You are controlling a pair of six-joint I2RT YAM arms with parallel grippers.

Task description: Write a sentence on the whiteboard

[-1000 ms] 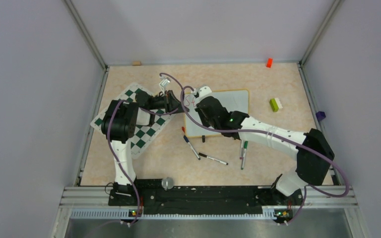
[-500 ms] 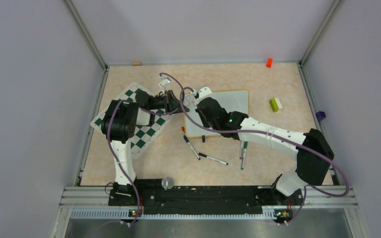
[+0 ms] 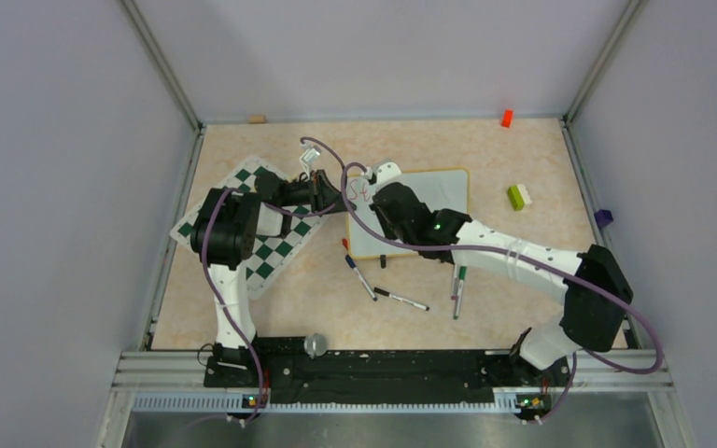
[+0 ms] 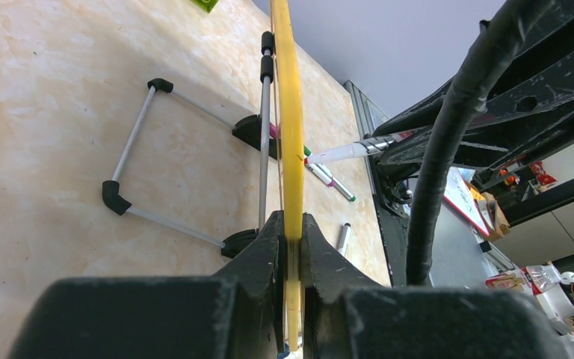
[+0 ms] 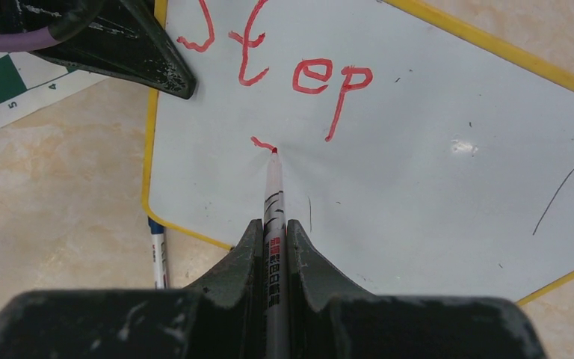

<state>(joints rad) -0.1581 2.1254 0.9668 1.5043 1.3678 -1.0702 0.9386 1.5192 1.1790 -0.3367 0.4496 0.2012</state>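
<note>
The worktop (image 3: 485,159) carries the whiteboard (image 3: 434,191) near its middle, just right of the chessboard mat (image 3: 271,252) and well behind a few spare markers (image 3: 401,299) that lie loose toward the near edge. The left tool (image 4: 291,239) is closed on the board's yellowish frame at its left side, apparently steadying it. The right tool (image 5: 273,232) reaches in from the near right and is clamped on a red marker (image 5: 273,191), which points away from the wrist with its tip touching the white surface.

Of the sentence (image 5: 284,67), only one word shows: "Step", in red, along the top left of the board. Just below it, under the "t", sits a short red stroke (image 5: 261,141) with the marker tip at its right end. By my reading, this is the opening of a second line.

So the task looks to be in its early part. One word is done, the next is barely begun, and most of the board is bare apart from a few faint dark scuffs.
</note>
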